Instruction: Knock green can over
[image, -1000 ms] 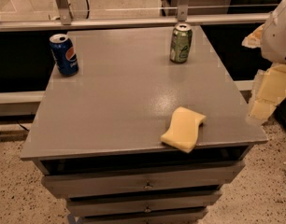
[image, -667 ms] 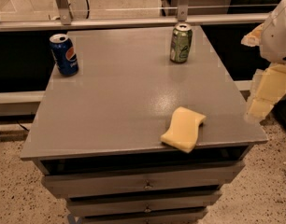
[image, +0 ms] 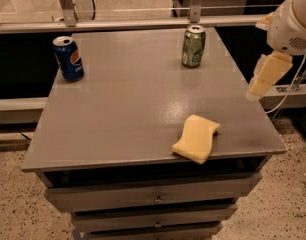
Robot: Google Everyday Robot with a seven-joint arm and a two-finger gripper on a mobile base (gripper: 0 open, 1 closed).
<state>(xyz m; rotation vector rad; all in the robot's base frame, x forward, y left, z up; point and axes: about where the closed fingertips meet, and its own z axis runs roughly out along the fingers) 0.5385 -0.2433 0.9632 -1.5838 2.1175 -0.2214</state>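
The table (image: 118,114) is topped w/ three things. The gripper (image: 267,76) is held off its right edge; open or clenched can't be told. A sponge (image: 197,138) is laid near the front. The green can (image: 193,46) is stood upright at the back, right of middle, far from the blue can (image: 68,58). It should be pushed near its top, so it's tipped, not slid.

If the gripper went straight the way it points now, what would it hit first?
Likely the table's right edge; depth is unclear, so it might pass beside. The gripper hangs off that side, aimed down-left, not at the green can.
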